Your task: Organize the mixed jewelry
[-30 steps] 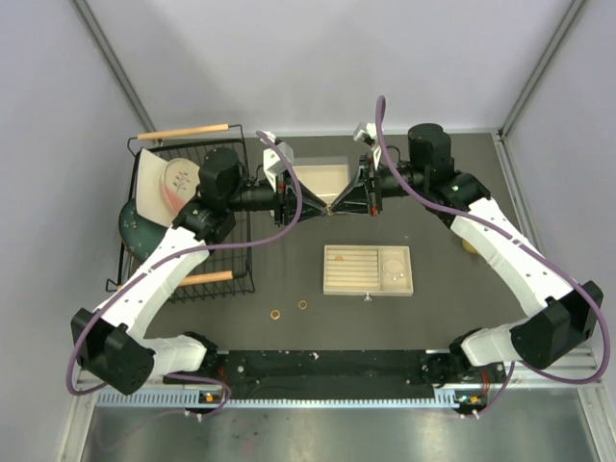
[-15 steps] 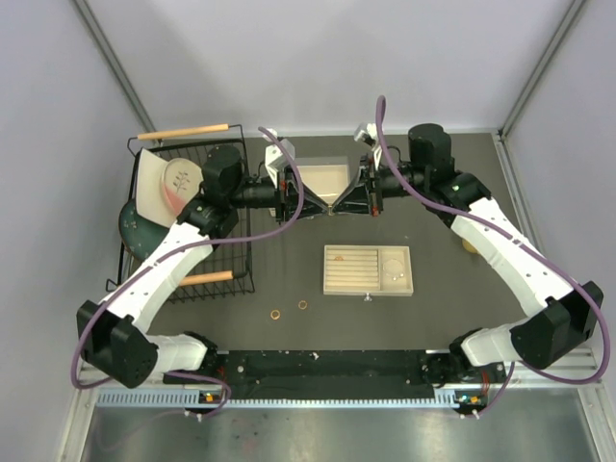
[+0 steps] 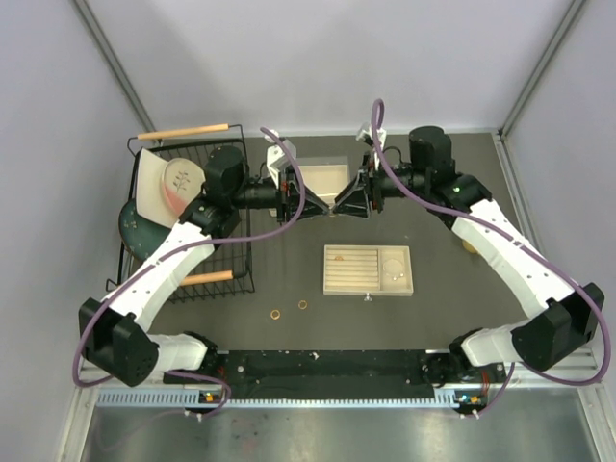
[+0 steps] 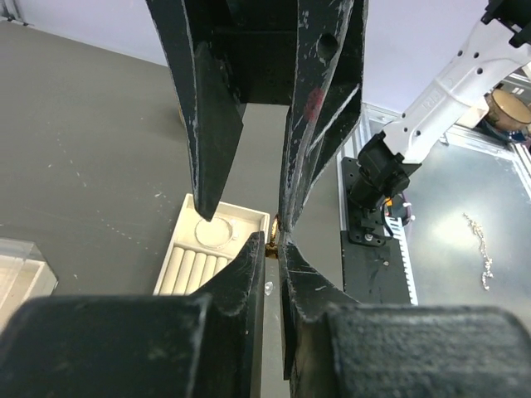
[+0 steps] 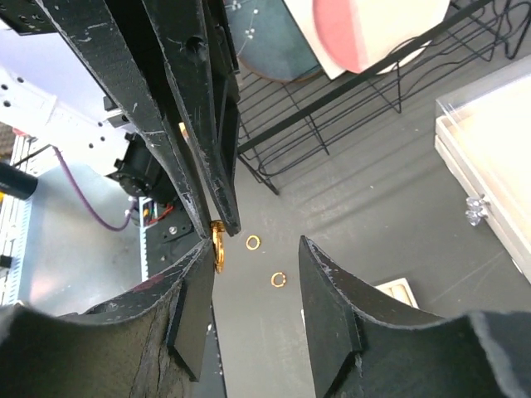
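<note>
My left gripper (image 3: 326,205) and right gripper (image 3: 338,204) meet tip to tip above the table, in front of the clear box. The left gripper (image 4: 274,241) is shut on a small gold ring (image 4: 271,243), which shows edge-on in the right wrist view (image 5: 217,246). The right gripper (image 5: 257,249) is open, its left finger (image 5: 189,303) beside the held ring. Two more gold rings (image 3: 276,314) (image 3: 302,305) lie on the table; they also show in the right wrist view (image 5: 253,242) (image 5: 279,279). A thin silver hoop (image 4: 211,233) lies in the tray's square compartment.
The beige slotted tray (image 3: 367,285) sits at mid-table, with a tiny clear piece (image 3: 367,296) at its front edge. A clear box (image 3: 321,178) stands behind the grippers. A black wire rack (image 3: 144,252) with dishes is at the left. A yellow cup (image 3: 470,246) is at the right.
The left arm's wrist has shifted slightly right. The grippers stay tip to tip with the ring between them. The rings on the table have not moved.
</note>
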